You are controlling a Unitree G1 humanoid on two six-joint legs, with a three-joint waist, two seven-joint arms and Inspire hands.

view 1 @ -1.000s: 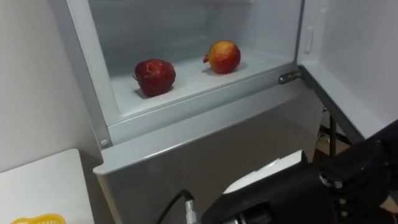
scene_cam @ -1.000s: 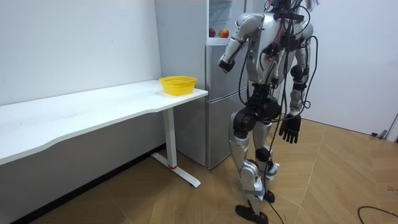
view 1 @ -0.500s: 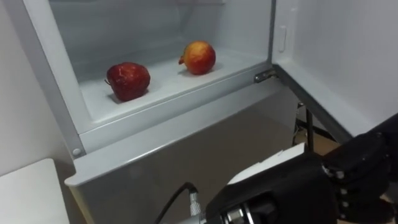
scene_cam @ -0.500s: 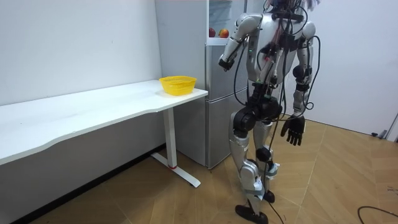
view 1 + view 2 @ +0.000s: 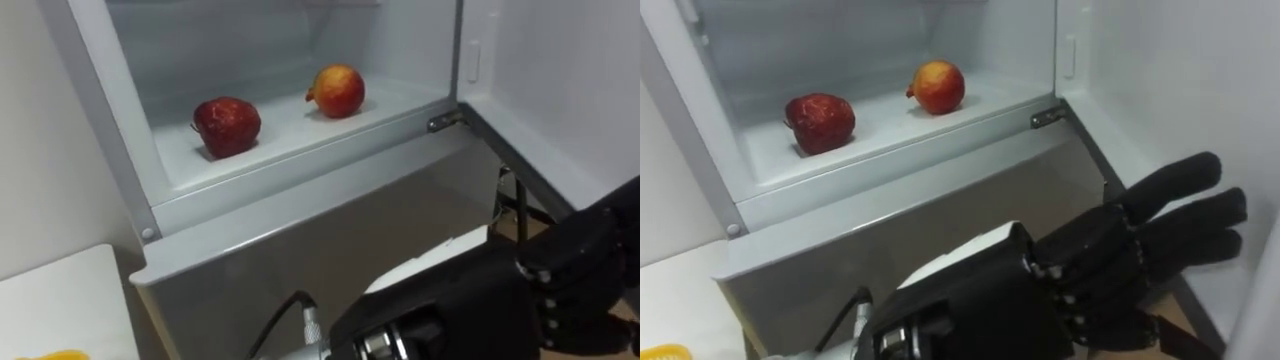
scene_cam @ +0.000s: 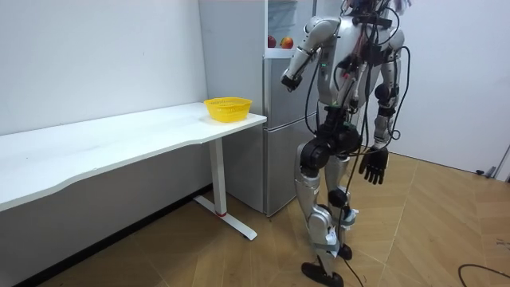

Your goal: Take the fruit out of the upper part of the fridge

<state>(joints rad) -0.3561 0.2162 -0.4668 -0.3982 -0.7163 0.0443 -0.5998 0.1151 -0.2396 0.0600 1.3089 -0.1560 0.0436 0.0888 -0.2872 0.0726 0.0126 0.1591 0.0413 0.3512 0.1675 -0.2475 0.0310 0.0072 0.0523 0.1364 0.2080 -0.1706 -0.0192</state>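
two fruits lie on the shelf (image 5: 290, 135) of the upper fridge (image 5: 120, 100): an apple (image 5: 227, 125) at left and an orange fruit (image 5: 338, 90) to its right, apart. we see the left hand (image 5: 1120, 265) raised before the lower door (image 5: 330, 240), below the shelf, fingers straight and released, holding nothing. the right hand (image 6: 373, 166) hangs at the robot's side, fingers relaxed. the robot stands at the fridge.

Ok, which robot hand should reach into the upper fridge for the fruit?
Left. The left robot hand is raised, open, before the fridge, below the compartment holding the dark red fruit; the right robot hand hangs down beside the leg.
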